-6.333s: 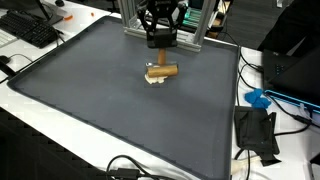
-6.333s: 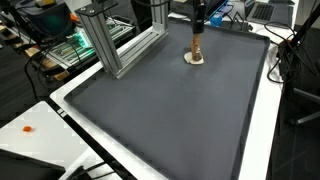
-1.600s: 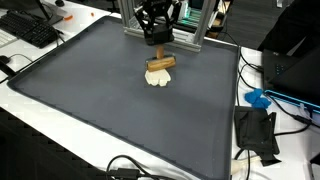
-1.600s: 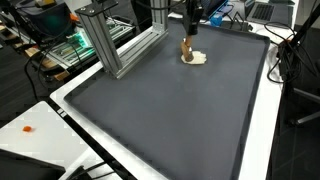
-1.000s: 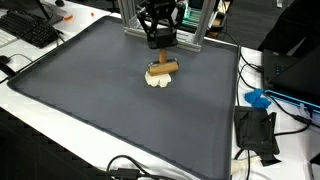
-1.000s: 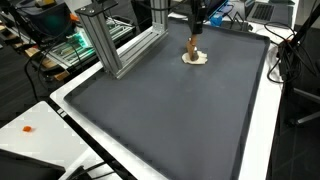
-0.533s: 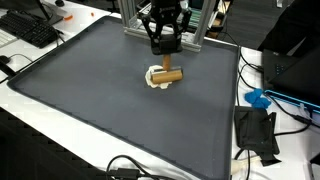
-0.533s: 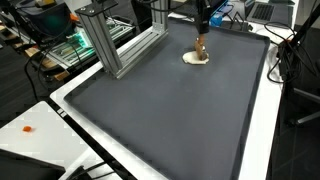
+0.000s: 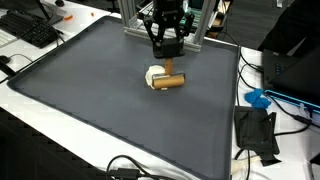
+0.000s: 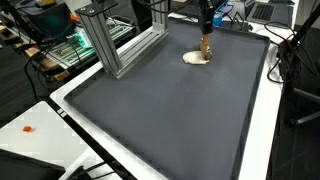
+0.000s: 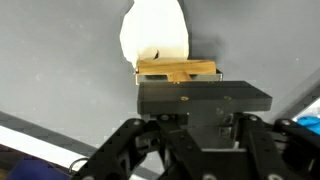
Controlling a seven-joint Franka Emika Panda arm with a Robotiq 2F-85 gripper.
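Bright, even overhead room light. Dark grey rubber mat (image 9: 90, 90) dully sheened in both exterior views; short soft shadow under pale wooden stick (image 9: 172, 81). Wrist view: white oval patch (image 11: 155, 35) near blown out; black gripper (image 11: 178, 78) soft-focus. Frames coarse.

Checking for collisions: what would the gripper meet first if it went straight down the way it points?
The gripper holds the wooden piece; that would press into the white patch or the grey mat beside it, depth unclear.

The arm hangs upright from above, wrist straight, gripper (image 9: 167, 67) pointing straight down, low, its jaws drawn together in a firm grip.
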